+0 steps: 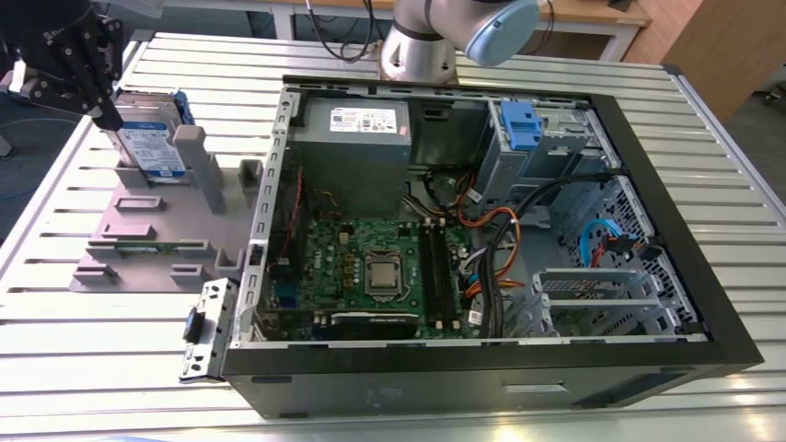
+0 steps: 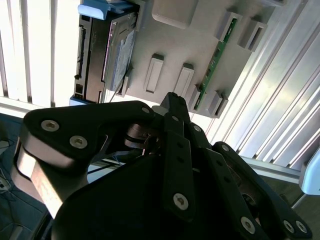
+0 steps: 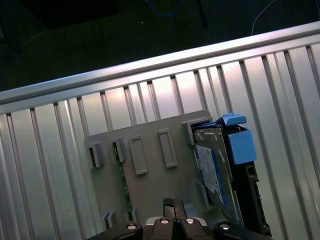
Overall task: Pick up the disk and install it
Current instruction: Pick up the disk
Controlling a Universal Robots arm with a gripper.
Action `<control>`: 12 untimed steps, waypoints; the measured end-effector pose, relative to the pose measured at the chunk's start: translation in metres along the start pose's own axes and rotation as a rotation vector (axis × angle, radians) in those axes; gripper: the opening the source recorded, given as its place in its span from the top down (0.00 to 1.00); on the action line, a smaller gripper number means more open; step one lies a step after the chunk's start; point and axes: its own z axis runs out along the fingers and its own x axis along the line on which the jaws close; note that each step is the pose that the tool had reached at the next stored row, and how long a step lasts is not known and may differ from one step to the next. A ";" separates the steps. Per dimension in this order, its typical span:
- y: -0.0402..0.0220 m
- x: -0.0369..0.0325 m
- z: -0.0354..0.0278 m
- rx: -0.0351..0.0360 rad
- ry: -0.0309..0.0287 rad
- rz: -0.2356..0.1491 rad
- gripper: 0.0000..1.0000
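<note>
Slatted desk point(image 1: 98, 368): my pincer point(image 1: 105, 109) hangs near the disk point(image 1: 150, 143) upright in the stand point(image 1: 147, 230), shut and empty; a skewed descent could clip its edge and topple it.

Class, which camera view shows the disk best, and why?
The first wrist view: the disk stands on edge in the grey stand, label and blue bracket unobstructed. The exterior view shows its label with the gripper close above; the second wrist view shows mostly its edge.
</note>
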 end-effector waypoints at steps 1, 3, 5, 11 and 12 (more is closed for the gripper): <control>0.0000 0.0000 0.0000 0.0000 0.0000 0.000 0.89; 0.0000 0.0000 0.0000 0.0000 0.0000 -0.001 0.89; 0.0000 0.0000 0.0000 0.0000 0.0000 -0.002 0.89; 0.0000 0.0000 0.0000 -0.0001 0.0003 -0.008 0.89; 0.0000 0.0000 0.0000 -0.0001 0.0002 -0.009 0.89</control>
